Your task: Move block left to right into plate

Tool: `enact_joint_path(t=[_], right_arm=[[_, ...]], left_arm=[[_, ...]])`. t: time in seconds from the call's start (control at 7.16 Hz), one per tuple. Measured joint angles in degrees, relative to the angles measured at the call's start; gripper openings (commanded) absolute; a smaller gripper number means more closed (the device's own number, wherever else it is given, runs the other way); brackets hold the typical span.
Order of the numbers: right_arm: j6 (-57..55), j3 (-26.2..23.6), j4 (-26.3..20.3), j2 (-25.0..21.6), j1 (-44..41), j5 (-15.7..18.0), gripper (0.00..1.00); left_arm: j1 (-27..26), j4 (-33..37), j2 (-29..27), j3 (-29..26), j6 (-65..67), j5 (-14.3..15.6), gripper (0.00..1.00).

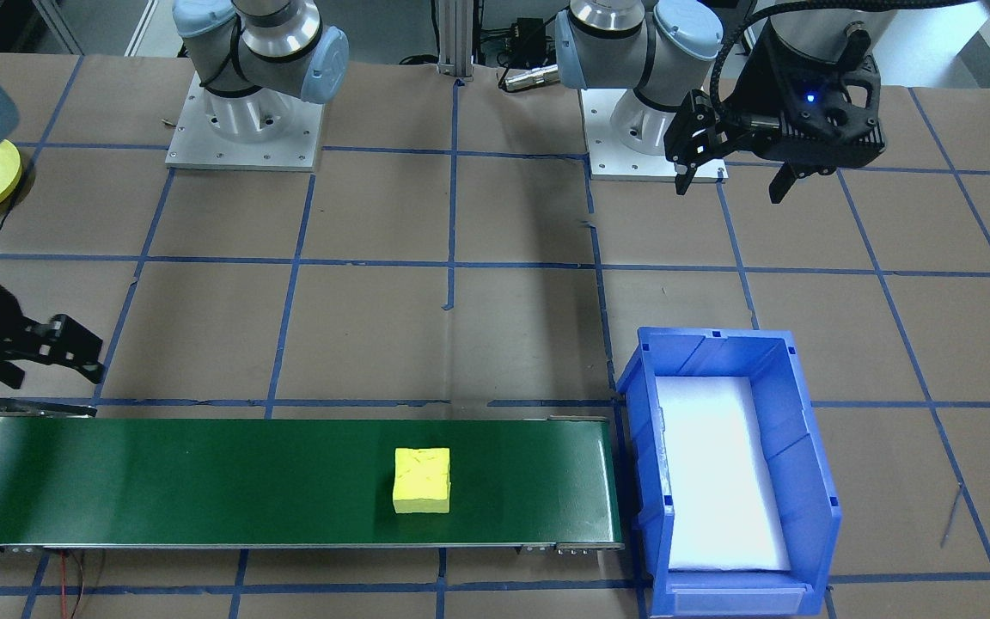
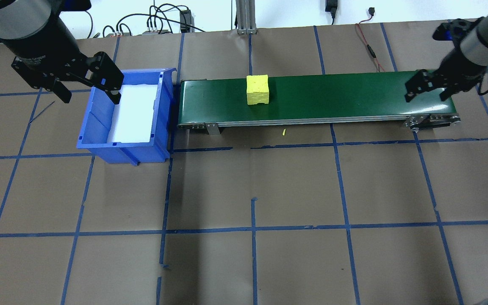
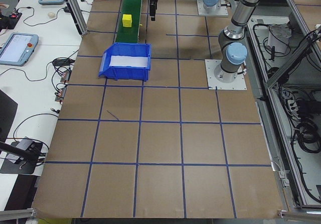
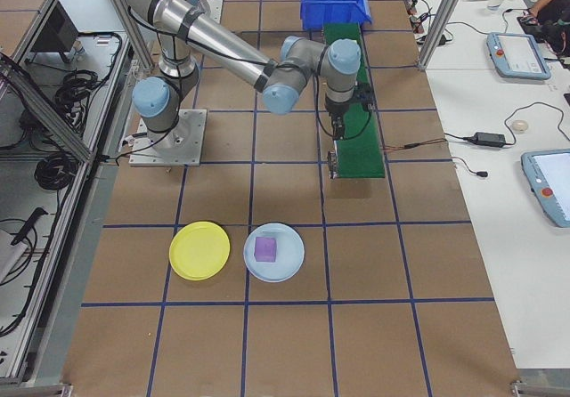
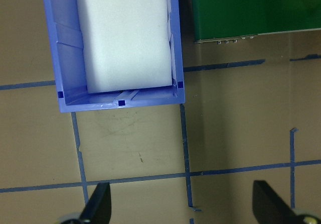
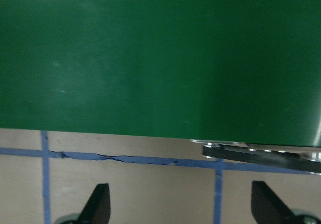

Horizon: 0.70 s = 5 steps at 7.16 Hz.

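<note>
Both grippers gaped empty; the yellow block (image 2: 257,89) sat well left of the right gripper (image 2: 425,88), which risked a mistimed grab if the green belt (image 2: 354,95) ran.

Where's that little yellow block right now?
In the overhead view the yellow block sits on the green belt, left of its middle, nearer the blue bin than the right gripper.
</note>
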<state>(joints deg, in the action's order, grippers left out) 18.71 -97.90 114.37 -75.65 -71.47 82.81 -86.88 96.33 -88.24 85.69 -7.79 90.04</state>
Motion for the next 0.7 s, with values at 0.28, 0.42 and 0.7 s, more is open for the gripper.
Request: enact_joint_path(t=[0.28, 0.42, 0.7], right_arm=[[-12.63, 2.86, 0.30, 2.08, -7.00, -2.45, 1.00], [-17.59, 5.19, 0.42, 3.79, -9.40, -4.55, 1.00], [-23.07, 10.47, 0.55, 8.14, -13.19, -6.89, 1.00]], left_arm=[[0.00, 0.00, 0.00, 0.00, 0.12, -0.30, 1.00], [0.01, 0.00, 0.00, 0.00, 0.14, -0.35, 1.00], [0.01, 0.00, 0.00, 0.00, 0.14, -0.43, 1.00]])
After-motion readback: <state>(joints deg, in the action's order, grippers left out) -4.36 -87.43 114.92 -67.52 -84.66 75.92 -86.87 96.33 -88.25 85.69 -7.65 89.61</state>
